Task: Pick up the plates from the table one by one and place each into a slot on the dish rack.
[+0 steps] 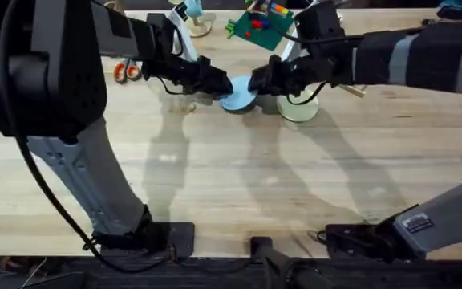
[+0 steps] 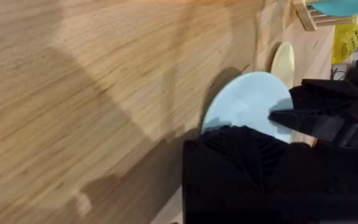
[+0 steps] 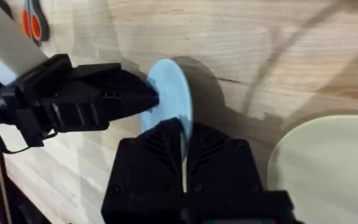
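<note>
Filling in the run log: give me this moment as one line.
stage: handover | left gripper: shut on light blue plate | right gripper: shut on same plate | cream plate: on table

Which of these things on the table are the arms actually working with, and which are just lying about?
In use: light blue plate, held by both the left gripper and right gripper.
Lying about: orange-handled scissors; green toy-brick board; cream-yellow plate.
</note>
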Available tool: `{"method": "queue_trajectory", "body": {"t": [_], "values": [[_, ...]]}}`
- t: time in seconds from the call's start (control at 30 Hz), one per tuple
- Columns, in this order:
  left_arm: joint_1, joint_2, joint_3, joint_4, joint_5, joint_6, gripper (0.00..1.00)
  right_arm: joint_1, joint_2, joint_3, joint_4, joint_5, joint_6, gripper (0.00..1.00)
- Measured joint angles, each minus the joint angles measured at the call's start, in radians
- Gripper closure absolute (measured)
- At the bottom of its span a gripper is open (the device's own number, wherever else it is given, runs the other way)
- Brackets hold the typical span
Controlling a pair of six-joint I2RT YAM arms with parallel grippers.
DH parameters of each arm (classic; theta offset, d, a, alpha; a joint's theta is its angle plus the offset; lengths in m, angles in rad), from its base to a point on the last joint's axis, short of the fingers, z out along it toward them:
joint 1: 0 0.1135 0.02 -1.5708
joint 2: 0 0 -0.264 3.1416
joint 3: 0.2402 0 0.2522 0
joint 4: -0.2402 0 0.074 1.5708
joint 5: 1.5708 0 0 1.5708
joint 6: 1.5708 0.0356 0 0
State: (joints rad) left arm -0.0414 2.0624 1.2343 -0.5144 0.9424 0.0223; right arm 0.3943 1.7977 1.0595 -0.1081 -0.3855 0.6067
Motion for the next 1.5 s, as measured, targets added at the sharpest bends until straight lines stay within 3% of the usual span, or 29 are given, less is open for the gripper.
{"method": "queue_trajectory", "body": {"t": [0.23, 0.4, 0.5, 0.53, 0.63, 0.67, 0.83, 0.93, 1.2, 1.4, 1.47, 1.5], "values": [[-0.001, -0.020, -0.003, -0.008, -0.027, 0.000, 0.960, 0.000, -0.002, 0.000, 0.001, -0.006, 0.000, 0.971], [-0.016, -0.098, -0.015, -0.031, -0.133, 0.000, 0.960, -0.002, -0.053, 0.000, -0.048, -0.020, 0.000, 0.970], [-0.019, -0.177, -0.020, -0.056, -0.193, 0.000, 0.960, -0.023, -0.119, 0.000, -0.108, -0.021, 0.000, 0.970], [-0.019, -0.280, -0.020, -0.087, -0.257, 0.001, 0.960, -0.059, -0.193, 0.000, -0.174, -0.018, -0.001, 0.970], [-0.019, -0.377, -0.020, -0.124, -0.310, 0.011, 0.960, -0.092, -0.274, 0.000, -0.265, 0.014, -0.011, 0.970], [-0.019, -0.462, -0.020, -0.158, -0.352, 0.030, 0.960, -0.112, -0.357, 0.000, -0.349, 0.066, -0.028, 0.970], [-0.030, -0.576, -0.020, -0.226, -0.439, 0.074, 0.961, -0.129, -0.487, 0.004, -0.491, 0.165, -0.039, 0.970], [-0.064, -0.632, -0.020, -0.249, -0.505, 0.108, 0.961, -0.131, -0.531, 0.033, -0.605, 0.235, -0.042, 0.971], [-0.225, -0.731, -0.020, -0.257, -0.700, 0.199, 0.960, -0.131, -0.539, 0.213, -0.893, 0.427, -0.050, 0.971], [-0.328, -0.748, -0.020, -0.257, -0.802, 0.271, 0.961, -0.131, -0.539, 0.325, -1.004, 0.555, -0.050, 0.971], [-0.351, -0.748, -0.020, -0.256, -0.814, 0.294, 0.869, -0.131, -0.539, 0.352, -1.024, 0.590, -0.049, 0.971], [-0.357, -0.748, -0.020, -0.256, -0.817, 0.299, 0.720, -0.131, -0.539, 0.365, -1.032, 0.607, -0.049, 0.971]]}}
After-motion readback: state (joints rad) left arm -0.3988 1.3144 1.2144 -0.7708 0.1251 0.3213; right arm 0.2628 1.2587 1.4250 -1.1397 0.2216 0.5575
